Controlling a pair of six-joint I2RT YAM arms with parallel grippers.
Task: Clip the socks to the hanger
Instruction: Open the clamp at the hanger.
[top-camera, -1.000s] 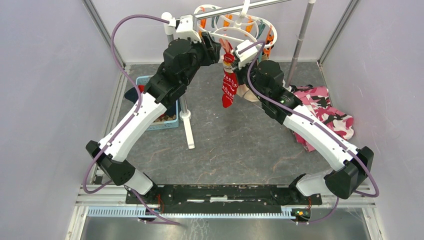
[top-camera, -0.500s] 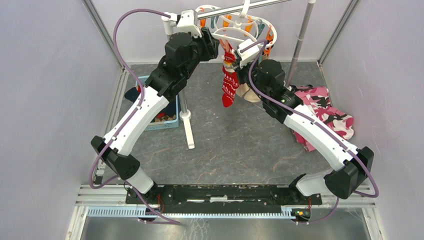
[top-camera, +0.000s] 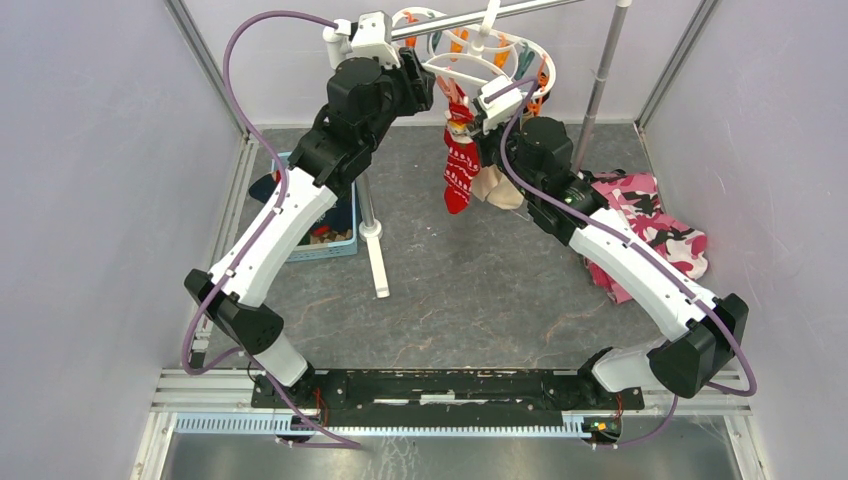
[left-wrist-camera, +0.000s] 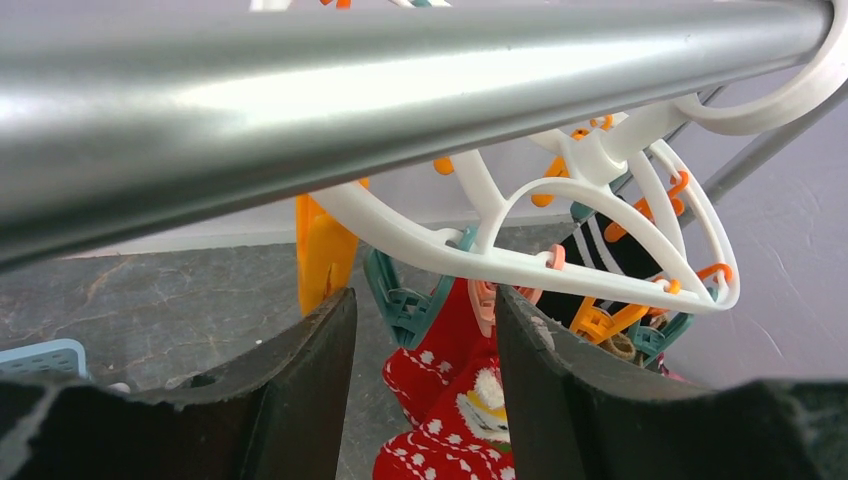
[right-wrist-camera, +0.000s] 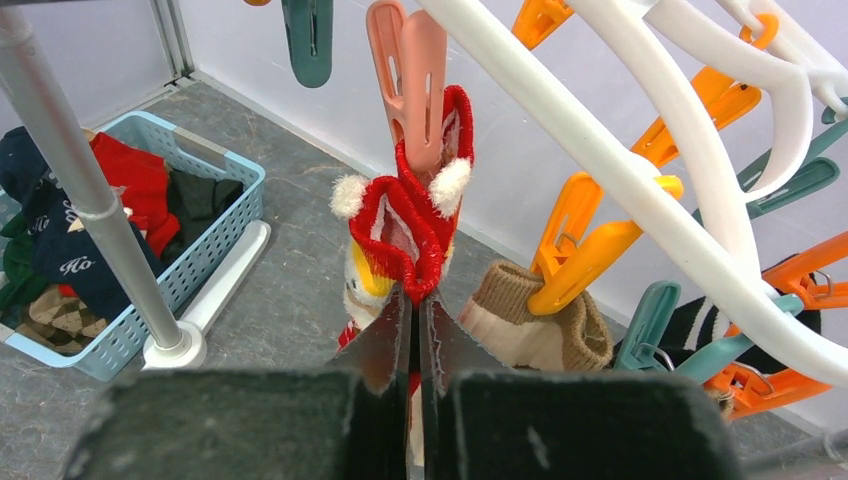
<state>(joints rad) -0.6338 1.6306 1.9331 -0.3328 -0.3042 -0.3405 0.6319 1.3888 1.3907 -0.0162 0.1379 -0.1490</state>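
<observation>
Top external view has the hanger (top-camera: 500, 52) hooked over the silver rack bar (top-camera: 520, 9) at the back of the table, both arms raised to it; the red sock (top-camera: 459, 175) dangles from its near side, with a beige sock (top-camera: 497, 188) just beside it on the right; a blue basket (top-camera: 337, 246) holding more socks sits on the table left of the rack's upright, and a camouflage cloth (top-camera: 655, 232) lies well apart on the right. Right wrist view shows the red sock's cuff caught in a pink clothespin (right-wrist-camera: 408, 70) on the white ring; the right gripper (right-wrist-camera: 415, 320) comes up from below with its jaws pressed together, pinching the lower fold of that cuff at their tips; the beige sock hangs behind and to the right, the tip of an orange clothespin (right-wrist-camera: 590, 240) on its cuff. Left wrist view shows the left gripper (left-wrist-camera: 422, 340) just under the silver bar, jaws apart and holding nothing; a teal clothespin (left-wrist-camera: 405, 300) and the red sock show through the gap between its fingers (left-wrist-camera: 310, 390), farther off.
</observation>
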